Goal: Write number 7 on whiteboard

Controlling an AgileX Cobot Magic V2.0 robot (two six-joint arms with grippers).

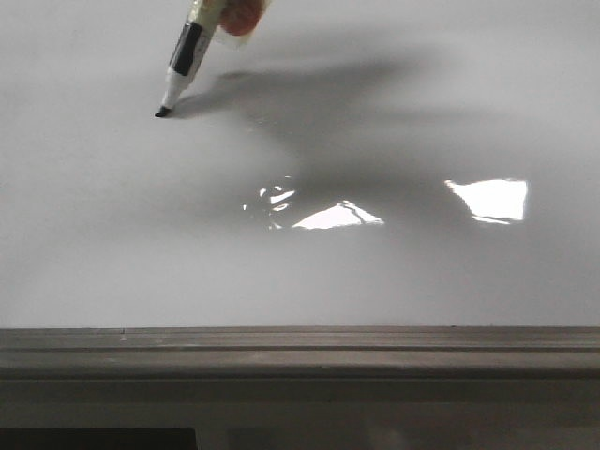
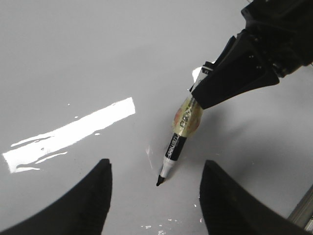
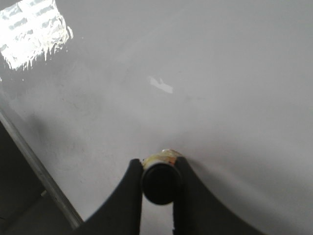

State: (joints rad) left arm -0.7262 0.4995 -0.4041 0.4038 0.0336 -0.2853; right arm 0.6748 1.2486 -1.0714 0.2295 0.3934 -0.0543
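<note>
Nearest me the grey ledge (image 1: pixel 300 349), then the whiteboard (image 1: pixel 112 244), no number 7 drawn yet. The left gripper (image 2: pixel 155 196) hovers, jaws apart and empty. Beyond, the right gripper (image 3: pixel 157 182) clamps the marker (image 1: pixel 182 66), its tip on the board below its jaws. I'd say the top bar comes next: a steady sideways drag.

Honestly you can't tell much about the place — you're looking at a robot test bench, maybe a lab: a glossy whiteboard (image 1: pixel 394 281) lying flat, a grey-brown ledge (image 1: pixel 300 352) on its near edge, and window-like glare (image 3: pixel 34 29) bouncing off it.
</note>
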